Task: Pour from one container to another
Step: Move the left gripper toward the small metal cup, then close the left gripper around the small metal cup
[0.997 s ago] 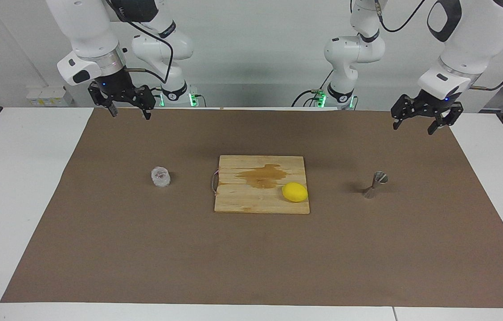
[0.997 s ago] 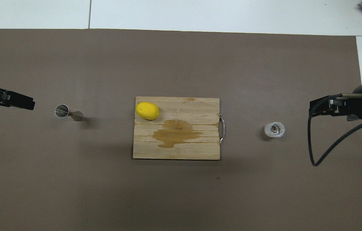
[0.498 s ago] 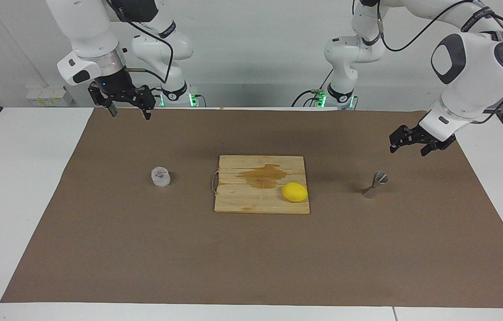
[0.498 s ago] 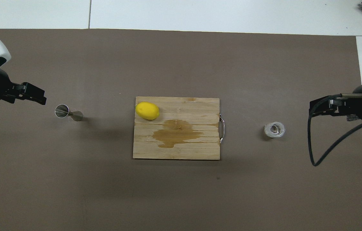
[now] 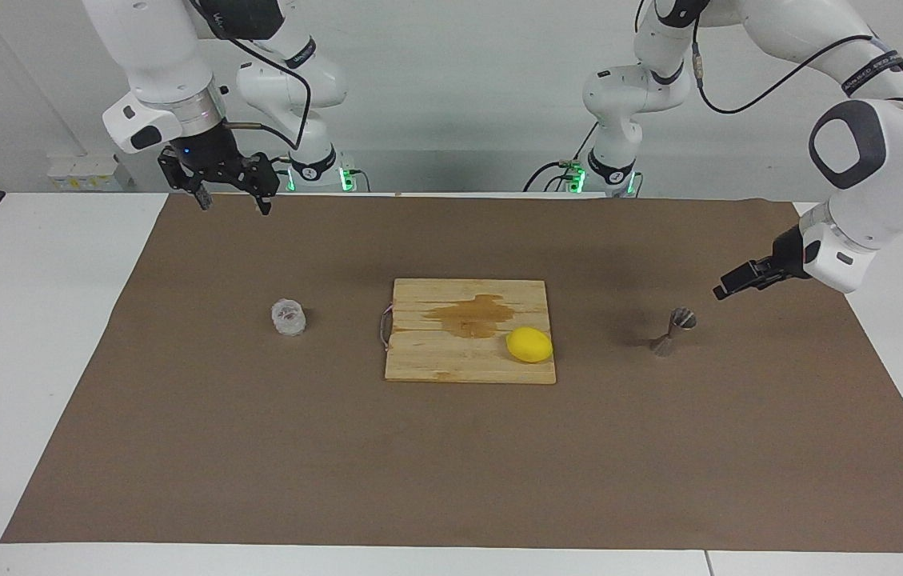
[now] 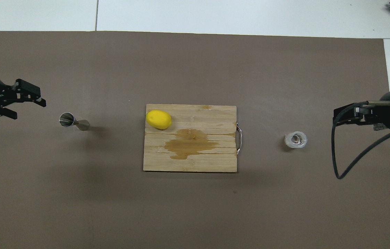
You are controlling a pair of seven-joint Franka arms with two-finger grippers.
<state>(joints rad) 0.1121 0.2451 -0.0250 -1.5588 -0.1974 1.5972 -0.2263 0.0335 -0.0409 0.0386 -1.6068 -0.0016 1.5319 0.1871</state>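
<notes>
We hold our left gripper (image 5: 727,290) open and empty beside the jigger (image 5: 673,331) to grasp it, while our right gripper (image 5: 231,198) waits open high up and off to the side of the glass cup (image 5: 289,318).

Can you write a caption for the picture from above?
Left claw open beside the metal jigger; lemon on the board.

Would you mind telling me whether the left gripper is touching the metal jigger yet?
Apart. In the facing view the left gripper, open, hangs short of the metal jigger, with bare brown mat showing between them.
</notes>
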